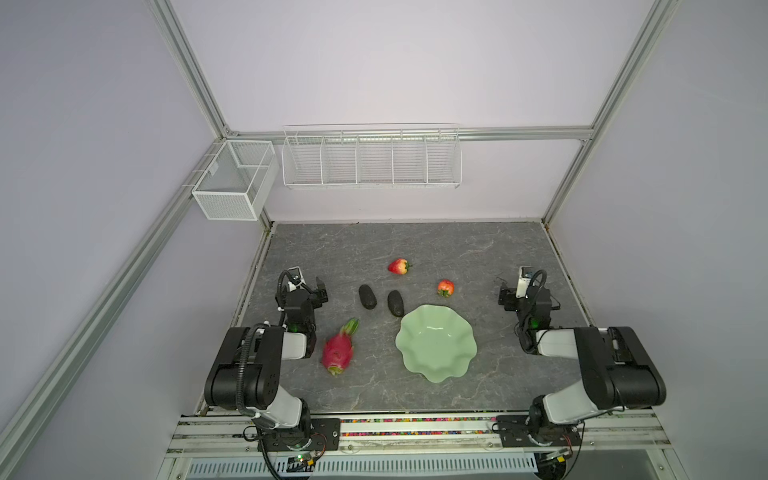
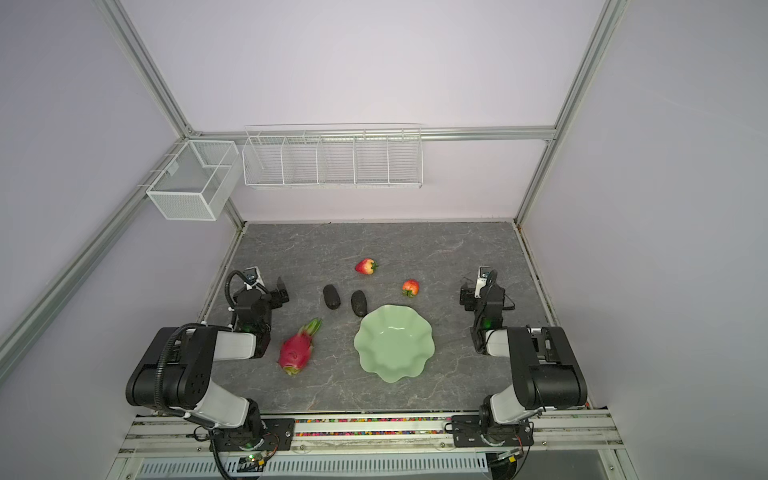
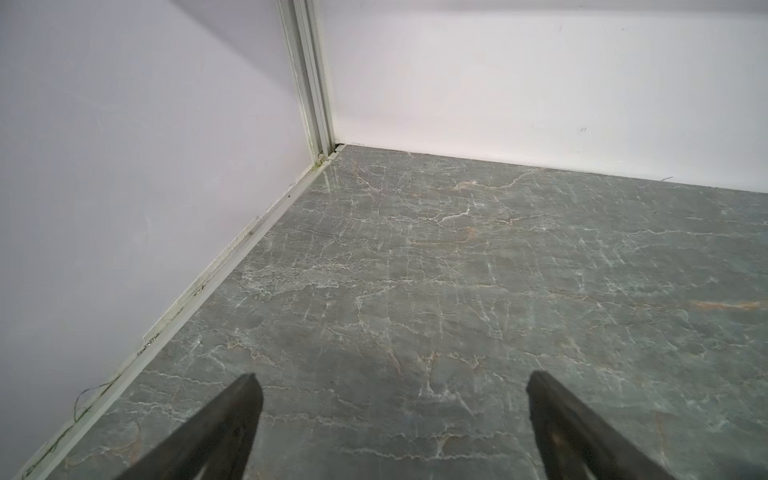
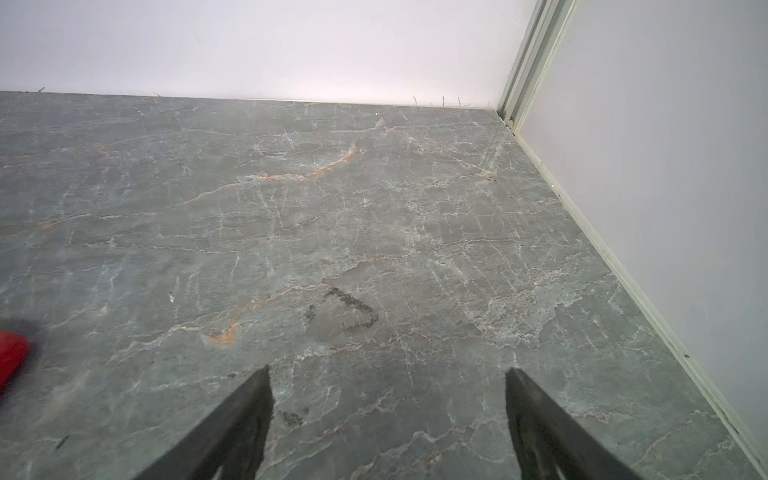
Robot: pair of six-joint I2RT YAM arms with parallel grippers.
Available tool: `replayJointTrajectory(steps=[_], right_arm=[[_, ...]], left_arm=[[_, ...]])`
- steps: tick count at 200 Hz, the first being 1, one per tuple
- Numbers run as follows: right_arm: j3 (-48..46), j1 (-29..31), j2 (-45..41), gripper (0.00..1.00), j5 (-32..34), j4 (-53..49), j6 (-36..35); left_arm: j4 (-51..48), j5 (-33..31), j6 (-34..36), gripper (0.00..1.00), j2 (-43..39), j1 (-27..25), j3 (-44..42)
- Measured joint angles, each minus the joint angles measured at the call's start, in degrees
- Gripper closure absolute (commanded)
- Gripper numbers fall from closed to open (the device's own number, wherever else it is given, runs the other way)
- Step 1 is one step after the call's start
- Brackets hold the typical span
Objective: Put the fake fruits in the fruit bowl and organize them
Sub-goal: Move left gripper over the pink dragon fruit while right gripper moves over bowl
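state: left tool [image 3: 390,380] and right tool [image 4: 386,374] wide open, empty | plan: we should grip large magenta plastic dragon fruit [image 1: 338,351] crosswise, lifting it to pale mint scalloped bowl [image 1: 436,353] at its 3 o'clock

All five fake fruits lie outside the fruit bowl [image 1: 435,345] on our grey marble table [image 1: 457,245].
We see the mint-green bowl near the front, the near avocado [image 1: 395,303] just beside its far rim and the second avocado [image 1: 367,296] left of that. The far strawberry [image 1: 399,267] and the right strawberry [image 1: 446,288] lie farther back. The dragon fruit [image 1: 338,349] lies beside the left arm [image 1: 266,357]. The left gripper [image 1: 309,291] and right gripper [image 1: 519,297] hang at opposite sides, apart from every fruit.
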Motion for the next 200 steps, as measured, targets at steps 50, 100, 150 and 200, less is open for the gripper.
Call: replayJointTrajectory(steps=[50,100,150,200], right_arm=[[0.00,0.00,0.00,0.12,0.00,0.00,0.02],[0.00,0.00,0.00,0.12,0.00,0.00,0.02],[-0.24,0.20,-0.66,0.12,1.42,-0.04,0.15],[10.23,7.10,-21.88,0.12,5.35,-25.27,1.57]], left_arm=[[0.00,0.02,0.00,0.00,0.00,0.00,0.00],[-0.33,0.42,0.00,0.00,0.00,0.39,0.00],[-1.77,-0.37,-0.02,0.01,-0.94,0.15,0.00],[-36.85,-7.78,-5.42,0.01,-23.71,-5.53,15.67]])
